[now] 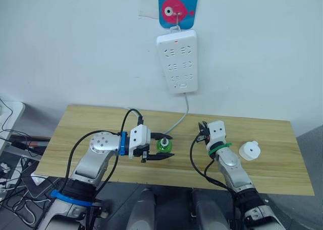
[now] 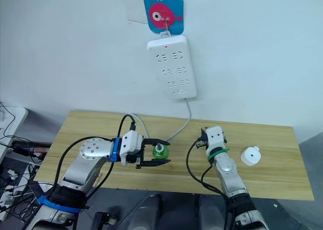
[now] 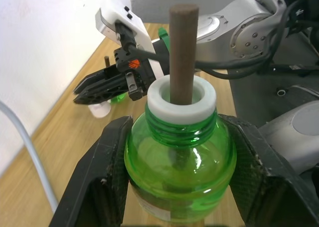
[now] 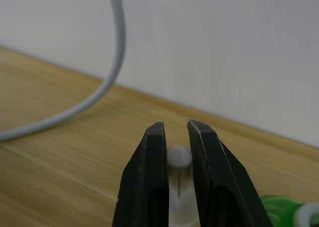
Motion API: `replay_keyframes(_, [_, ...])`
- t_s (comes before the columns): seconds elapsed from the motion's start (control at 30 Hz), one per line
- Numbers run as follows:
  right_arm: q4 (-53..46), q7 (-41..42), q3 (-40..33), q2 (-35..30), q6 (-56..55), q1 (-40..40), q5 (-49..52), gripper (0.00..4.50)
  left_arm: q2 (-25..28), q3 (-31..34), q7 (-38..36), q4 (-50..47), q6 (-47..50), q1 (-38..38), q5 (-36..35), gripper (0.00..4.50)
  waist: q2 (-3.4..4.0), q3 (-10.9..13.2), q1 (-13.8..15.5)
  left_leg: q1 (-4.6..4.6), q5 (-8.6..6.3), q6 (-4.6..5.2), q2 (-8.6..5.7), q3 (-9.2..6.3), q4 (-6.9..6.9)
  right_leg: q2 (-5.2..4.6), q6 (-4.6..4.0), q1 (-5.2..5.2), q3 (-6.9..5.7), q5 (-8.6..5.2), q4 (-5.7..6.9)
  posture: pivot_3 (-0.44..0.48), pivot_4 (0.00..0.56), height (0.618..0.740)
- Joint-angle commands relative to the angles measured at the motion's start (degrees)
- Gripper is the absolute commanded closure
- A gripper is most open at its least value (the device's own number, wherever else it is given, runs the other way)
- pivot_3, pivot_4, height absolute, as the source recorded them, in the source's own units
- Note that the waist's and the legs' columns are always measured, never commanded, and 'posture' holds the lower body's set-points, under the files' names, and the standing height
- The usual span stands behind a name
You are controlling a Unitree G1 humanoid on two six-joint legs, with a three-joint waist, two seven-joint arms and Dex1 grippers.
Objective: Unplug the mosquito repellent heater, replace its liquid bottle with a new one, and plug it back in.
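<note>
Head views first: the small white rounded plastic heater [image 1: 249, 150] is unplugged and sits on the wooden worktop [image 1: 91, 124] way over on the robot's right, close beside the right arm. It's a squat blob with no real long axis, its stubby neck tipped up roughly toward the wall. The long white power strip [image 1: 176, 61] hangs on the wall with its sockets bare. The left claw [image 1: 170, 146] is clamped on a green plastic liquid bottle [image 1: 162, 145] near the middle, and the right claw [image 1: 203, 130] hovers low, some way to its right. Left wrist view: both black fingers press the bottle's belly. Its long axis is upright, and the brown wick rod [image 3: 183, 53] points straight up out of a white collar. Right wrist view: the fingers [image 4: 155, 152] are nearly together, seemingly pinching a small white knob-topped piece [image 4: 178, 157]. I'd say we're mid bottle swap. The next move needs that wick lined up with the heater's opening.
</note>
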Motion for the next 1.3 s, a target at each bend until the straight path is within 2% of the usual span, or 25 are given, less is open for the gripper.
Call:
replay_keyframes(0.03, [5.6, -1.3, -2.0, 0.8, -4.1, -2.1, -0.8, 4.22, 0.4, 0.5, -0.1, -3.5, 0.5, 0.9, -1.7, 2.21, 0.01, 0.0, 0.0, 0.01, 0.00, 0.00, 0.01, 0.00, -0.02, 0.00, -0.01, 0.00, 0.00, -0.01, 0.00, 0.311, 0.320, 0.740])
replay_keyframes(0.13, [10.0, -1.1, -2.8, 1.1, -6.1, -3.8, -1.3, 4.22, 0.5, 0.4, -0.1, -4.0, 0.9, 1.0, -1.9, 2.21, 0.02, 0.0, -0.1, 0.04, 0.00, 0.00, 0.02, 0.00, -0.03, 0.01, -0.02, 0.02, 0.02, -0.01, 0.02, 0.306, 0.326, 0.740])
replay_keyframes(0.27, [11.2, 0.2, -3.7, 1.5, -7.6, -4.1, -0.5, 4.22, 0.4, 0.3, -0.4, -3.6, 1.0, 0.5, -1.9, 2.21, 0.04, 0.1, -0.1, 0.11, 0.00, 0.00, 0.02, 0.02, -0.06, 0.02, -0.03, 0.05, 0.04, -0.03, 0.02, 0.301, 0.323, 0.740])
replay_keyframes(0.47, [6.7, 2.5, -4.3, 2.0, -7.1, -0.9, 0.0, 2.14, -0.3, -0.1, -0.6, -2.2, 0.8, -0.8, -1.6, 2.21, 0.18, 0.2, -0.2, 0.10, 0.00, 0.00, 0.02, 0.03, -0.07, 0.02, -0.03, 0.05, 0.06, -0.03, 0.01, 0.292, 0.327, 0.740])
replay_keyframes(0.67, [-6.2, 5.6, -2.4, 1.8, -2.4, 6.3, -0.1, 0.03, -1.1, -0.6, -0.7, -1.2, 0.0, -0.8, -1.3, 2.21, 0.37, 0.4, -0.4, 0.10, 0.00, 0.00, 0.02, 0.03, -0.10, 0.02, -0.02, 0.04, 0.08, -0.05, 0.01, 0.263, 0.320, 0.740])
replay_keyframes(0.83, [-25.4, 9.7, -0.2, -0.8, 6.4, 16.0, 0.9, 0.03, -2.3, -0.7, -0.6, 0.6, -1.2, -1.7, -0.8, 2.21, 0.46, 0.5, -0.3, 0.09, 0.00, 0.00, 0.01, 0.03, -0.12, 0.01, 0.01, 0.04, 0.10, -0.09, 0.00, 0.254, 0.316, 0.740])
replay_keyframes(0.93, [-42.8, 14.2, 0.8, -5.6, 15.6, 23.5, 3.6, 0.03, -2.6, -0.4, -1.0, 2.9, -2.7, -2.9, -0.4, 2.21, 0.51, 0.5, -0.3, 0.02, -0.01, -0.01, -0.03, -0.04, -0.13, 0.00, 0.07, 0.04, 0.10, -0.14, -0.02, 0.248, 0.310, 0.740])
replay_keyframes(1.03, [-58.3, 20.8, 1.4, -12.4, 26.5, 27.6, 11.7, 0.03, -2.9, -0.4, -2.0, 5.4, -5.5, -3.8, -0.1, 2.21, 0.52, 0.5, -0.3, 0.00, -0.01, -0.01, -0.04, -0.06, -0.11, -0.02, 0.12, 0.05, 0.11, -0.17, -0.05, 0.239, 0.307, 0.740])
replay_keyframes(1.17, [-70.1, 26.2, 1.2, -19.0, 38.5, 25.6, 23.2, 0.03, -4.0, -0.8, -3.2, 7.9, -8.0, -5.2, -0.1, 2.21, 0.51, 0.5, -0.5, 0.01, -0.01, -0.01, 0.04, -0.09, -0.13, 0.04, 0.18, 0.06, 0.07, -0.21, -0.07, 0.224, 0.296, 0.740])
replay_keyframes(1.3, [-72.2, 23.4, 1.2, -17.5, 45.6, 18.1, 28.2, 0.03, -4.8, -1.2, -4.4, 10.0, -10.0, -6.5, 0.4, 2.21, 0.50, 0.5, -0.5, 0.00, -0.01, -0.01, 0.05, -0.13, -0.10, 0.07, 0.10, 0.08, 0.03, -0.16, -0.07, 0.223, 0.286, 0.740])
